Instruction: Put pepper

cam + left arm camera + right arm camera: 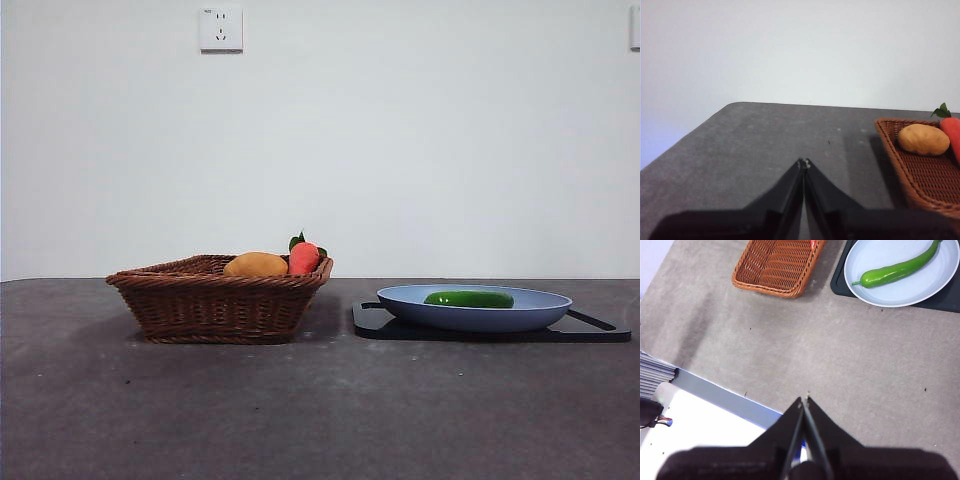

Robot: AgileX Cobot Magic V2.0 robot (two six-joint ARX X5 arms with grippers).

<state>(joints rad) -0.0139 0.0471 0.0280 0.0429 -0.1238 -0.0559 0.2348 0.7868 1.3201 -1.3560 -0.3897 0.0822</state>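
Observation:
The green pepper [468, 298] lies on the blue plate [540, 312], which sits on a black board [372, 322] at the right of the table. The right wrist view shows the pepper [897, 271] as long and glossy, lying across the plate [875, 295]. My right gripper [804, 400] is shut and empty, high above the table's near edge, far from the plate. My left gripper [803, 162] is shut and empty, over the bare table beside the basket. Neither arm shows in the front view.
A brown wicker basket [215, 300] stands left of the plate, holding a yellow-orange fruit [255, 265] and a red-orange fruit with green leaves [303, 256]. The basket [777, 265] also shows in the right wrist view. The table's edge [720, 392] lies below my right gripper.

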